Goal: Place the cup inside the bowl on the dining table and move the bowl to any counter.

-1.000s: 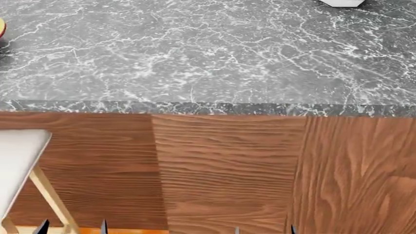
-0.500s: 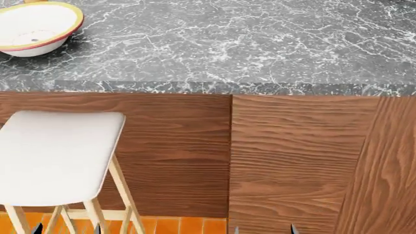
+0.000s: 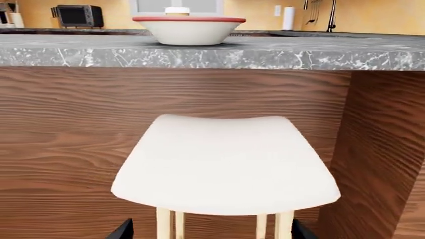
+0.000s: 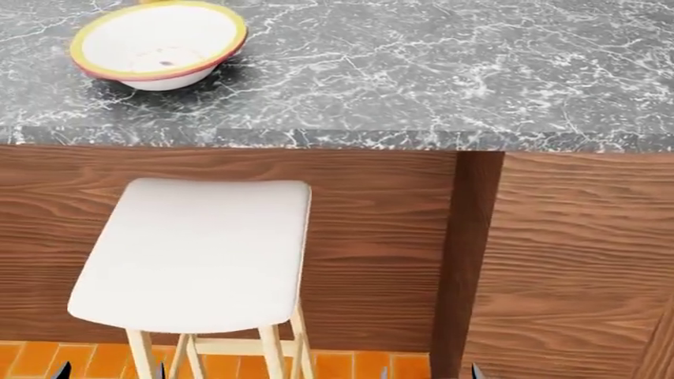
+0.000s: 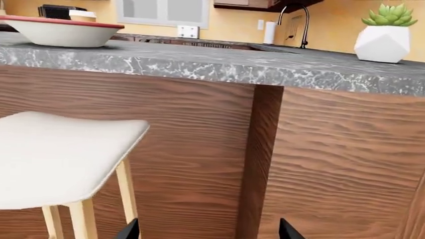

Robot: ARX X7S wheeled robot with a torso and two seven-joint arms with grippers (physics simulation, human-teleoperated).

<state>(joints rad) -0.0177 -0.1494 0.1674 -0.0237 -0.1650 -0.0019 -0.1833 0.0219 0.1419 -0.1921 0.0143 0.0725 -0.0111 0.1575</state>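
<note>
Bowl (image 4: 159, 45) is seen resting on the grey marble counter (image 4: 421, 79), far left, near the front edge. Cup (image 3: 177, 11) is glimpsed just behind it, its lid alone showing above the rim. White stool (image 4: 195, 257) is set below, against the wood side. Both pincers are spread wide, their tips apart, nothing grasped.

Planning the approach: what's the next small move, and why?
Probably keep moving left, to bring the bowl in front, before reaching. Both wrist views look at the table's wood side from slightly above the top's level, and only fingertip ends show low in the head view. The bowl sits on the table beyond the stool, empty inside; the cup is behind it, only its top showing over the rim.
</note>
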